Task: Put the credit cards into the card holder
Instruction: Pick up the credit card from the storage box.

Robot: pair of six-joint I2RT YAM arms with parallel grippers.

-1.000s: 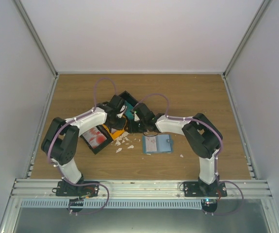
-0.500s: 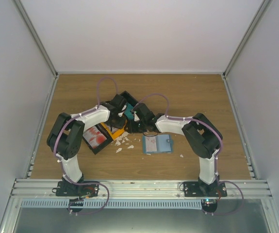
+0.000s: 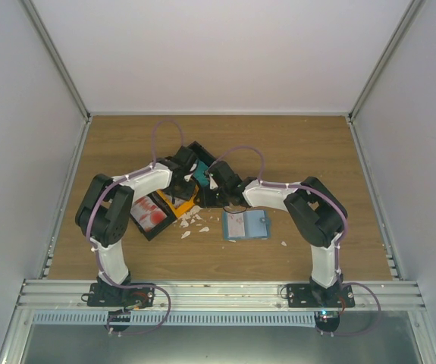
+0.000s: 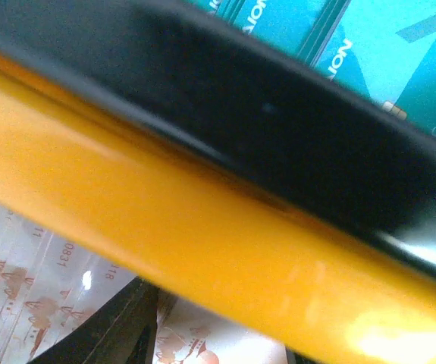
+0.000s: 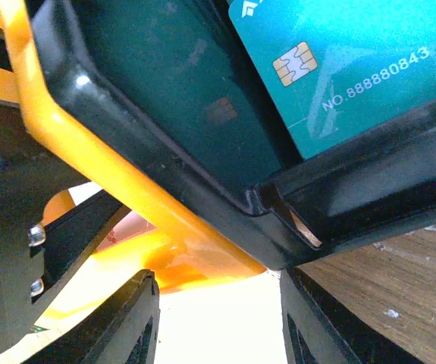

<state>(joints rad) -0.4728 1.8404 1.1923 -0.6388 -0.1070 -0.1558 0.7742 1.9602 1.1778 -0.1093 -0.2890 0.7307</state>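
The slate-blue card holder (image 3: 254, 225) lies open on the table right of centre, with a whitish card on its left half. Teal credit cards (image 3: 202, 177) and white ones with red marks (image 3: 149, 214) lie in the black-and-orange bin (image 3: 181, 206). My left gripper (image 3: 189, 168) is down in the bin. Its wrist view shows the orange wall (image 4: 202, 227), teal cards (image 4: 399, 53) beyond and red-marked cards (image 4: 28, 288) below; the gripper (image 4: 219, 353) is open. My right gripper (image 3: 211, 183) is open at the bin's right corner (image 5: 278, 220), beside a teal card (image 5: 354, 68).
Small white scraps (image 3: 193, 221) lie between the bin and the card holder, with one more (image 3: 283, 244) to the right. White enclosure walls stand on the left, right and back. A metal rail (image 3: 218, 292) runs along the near edge.
My left arm's elbow has swung right and its gripper has moved slightly farther over the bin. The right arm has barely moved. The card holder is unchanged.
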